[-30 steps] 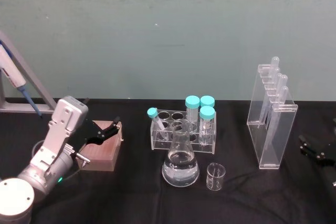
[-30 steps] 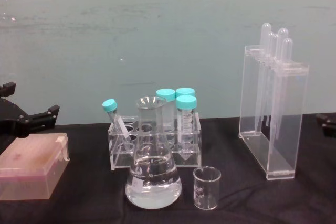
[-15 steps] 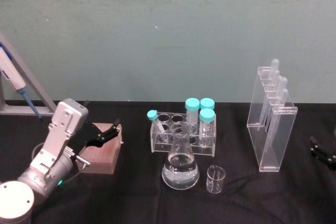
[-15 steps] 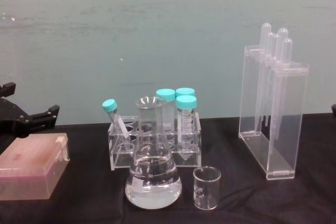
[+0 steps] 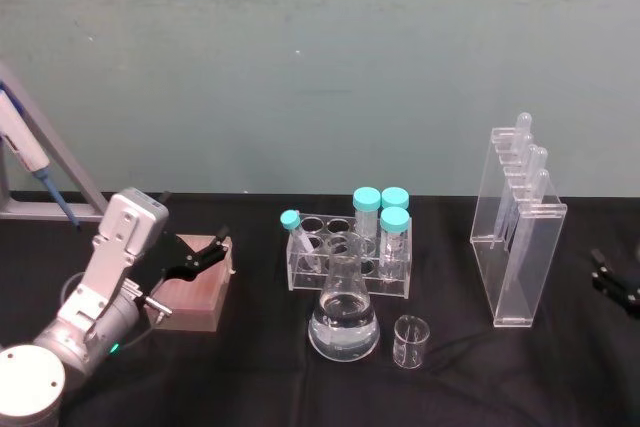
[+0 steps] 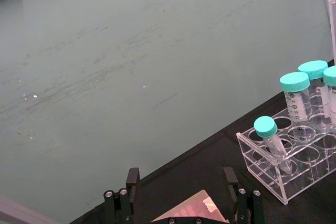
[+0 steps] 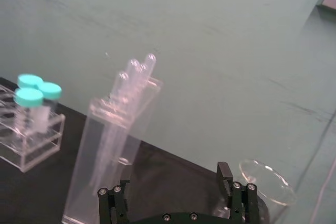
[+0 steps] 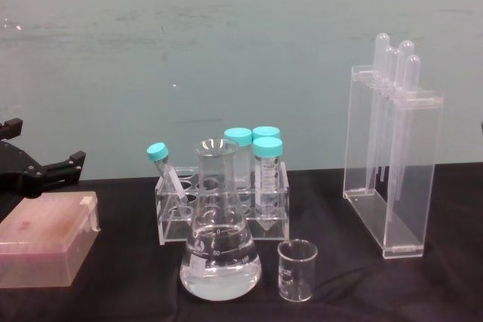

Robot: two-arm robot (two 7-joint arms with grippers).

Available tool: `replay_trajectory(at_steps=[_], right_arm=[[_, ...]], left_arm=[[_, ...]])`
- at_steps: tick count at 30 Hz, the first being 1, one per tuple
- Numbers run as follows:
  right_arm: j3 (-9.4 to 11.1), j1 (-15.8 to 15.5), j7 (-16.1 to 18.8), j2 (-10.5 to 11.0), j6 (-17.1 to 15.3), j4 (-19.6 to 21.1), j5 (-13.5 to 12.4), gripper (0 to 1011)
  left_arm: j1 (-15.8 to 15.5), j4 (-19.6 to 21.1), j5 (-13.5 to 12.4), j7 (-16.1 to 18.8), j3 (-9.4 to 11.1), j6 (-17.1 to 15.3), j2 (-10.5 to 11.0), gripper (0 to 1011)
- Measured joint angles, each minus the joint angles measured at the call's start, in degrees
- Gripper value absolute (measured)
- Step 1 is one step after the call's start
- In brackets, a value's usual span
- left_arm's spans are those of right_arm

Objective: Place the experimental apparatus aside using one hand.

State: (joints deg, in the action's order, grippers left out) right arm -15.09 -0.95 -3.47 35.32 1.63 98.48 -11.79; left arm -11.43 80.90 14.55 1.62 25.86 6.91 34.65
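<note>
Hovering near worktop [image 5: 250, 387] right edge: right gripper [image 7: 176, 184], fingers spread, likely to fit pipette stand [image 5: 518, 247] just ahead. Flask [image 5: 344, 322], beaker [image 5: 409, 339] at front centre, untouched, before tube rack [image 5: 345, 262]. Left gripper [image 5: 200, 259], also spread, idle over pink box [image 5: 190, 292] by left edge.

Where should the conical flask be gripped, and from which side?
Judging by shape, the narrow neck of the conical flask: its body is wide and sloped. Come level from the robot's left; the tube rack stands behind, the small beaker on its right.
</note>
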Motion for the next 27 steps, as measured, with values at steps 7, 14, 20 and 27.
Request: replay_trajectory(at_steps=[7,14,20,27], right_arm=[[0.4,-0.7,1.2,-1.6,0.5,2.7,-0.2,1002],[0.2,-0.6,1.1,-4.8,2.5,3.5,0.8,1002],[-0.5,0.2,0.1,-8.2,3.4,3.3,2.3,1002],[-1.4,1.5,-2.1,-12.7,4.0,2.1,4.2,1002]], left_arm=[[0.0,0.0,0.0,0.0,0.0,0.0,0.0,1000],[0.0,0.0,0.0,0.0,0.0,0.0,0.0,1000],[0.0,0.0,0.0,0.0,0.0,0.0,0.0,1000],[0.0,0.0,0.0,0.0,0.0,0.0,0.0,1000]])
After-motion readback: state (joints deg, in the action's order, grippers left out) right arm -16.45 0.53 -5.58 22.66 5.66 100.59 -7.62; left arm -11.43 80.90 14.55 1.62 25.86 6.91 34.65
